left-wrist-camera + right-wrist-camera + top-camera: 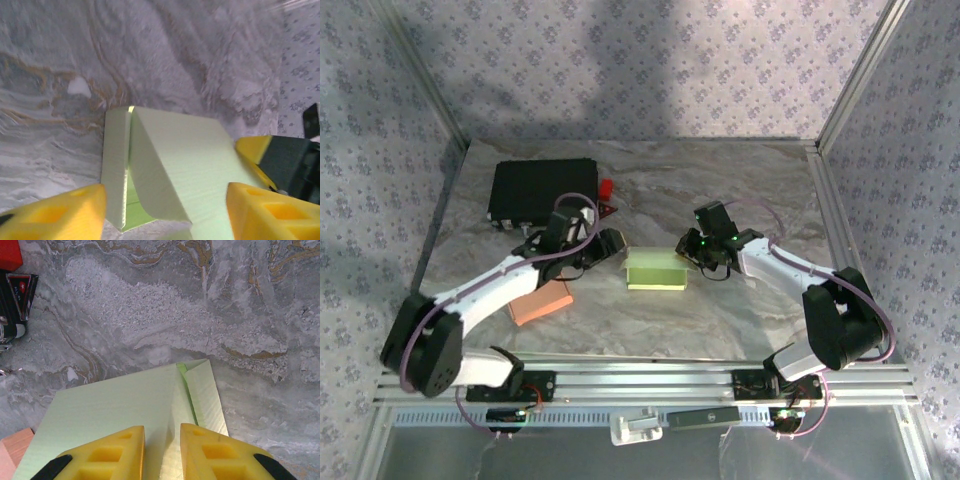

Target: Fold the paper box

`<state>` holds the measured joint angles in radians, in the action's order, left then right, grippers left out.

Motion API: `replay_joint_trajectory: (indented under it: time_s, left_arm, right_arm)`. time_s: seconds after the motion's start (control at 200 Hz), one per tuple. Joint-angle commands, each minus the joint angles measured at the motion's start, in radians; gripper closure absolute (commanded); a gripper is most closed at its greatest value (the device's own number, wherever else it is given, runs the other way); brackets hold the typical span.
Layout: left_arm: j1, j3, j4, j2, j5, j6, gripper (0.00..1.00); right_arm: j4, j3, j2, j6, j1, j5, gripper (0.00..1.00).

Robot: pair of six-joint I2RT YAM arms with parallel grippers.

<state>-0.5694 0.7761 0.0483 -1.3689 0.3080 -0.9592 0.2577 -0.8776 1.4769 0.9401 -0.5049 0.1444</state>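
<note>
Marble-patterned counter (720,190) carries a half-made job. At far left a black case (540,190) with a small red object (606,188) at its corner sits at the back, and a salmon block (540,300) lies under the left arm; neither looks like part of the fold.

The left end effector (612,243) hovers at the left end of the pale green paper box (655,270). Seen from its wrist, its yellow fingers (65,212) are spread wide on either side of the box, touching nothing.

The box lies at the centre of the counter, between the two arms. A narrow side panel stands creased along its left edge and a broad panel slopes over the body, with an open wedge of the interior showing beneath it. By that reading the main creases are made and the walls are coming up, but the shape is not closed: the broad panel has yet to be pressed flat or tucked, and the near end appears loose.

At right, the right end effector (692,252) sits on the box's right end. Its fingers (107,455) are drawn nearly together with a raised fold of green paper running into the slim gap, so it appears to pinch that fold and steady the box. What remains, most likely, is for the free left arm to push the sloping panel home.
</note>
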Motion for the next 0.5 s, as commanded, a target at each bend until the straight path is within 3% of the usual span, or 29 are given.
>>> replay_joint_trajectory:
  time_s: [0.0, 0.065, 0.495]
  left_arm:
    - [-0.001, 0.034, -0.108, -0.063, 0.119, -0.029, 0.48]
    - [-0.011, 0.026, -0.144, -0.09, 0.124, -0.039, 0.54]
    - [-0.057, -0.02, -0.178, -0.131, 0.09, -0.03, 0.68]
  right_arm:
    - [0.023, 0.003, -0.021, -0.025, -0.005, -0.016, 0.74]
    - [0.024, 0.003, -0.021, -0.03, -0.004, -0.016, 0.74]
    - [0.002, 0.035, -0.02, -0.04, -0.006, -0.015, 0.78]
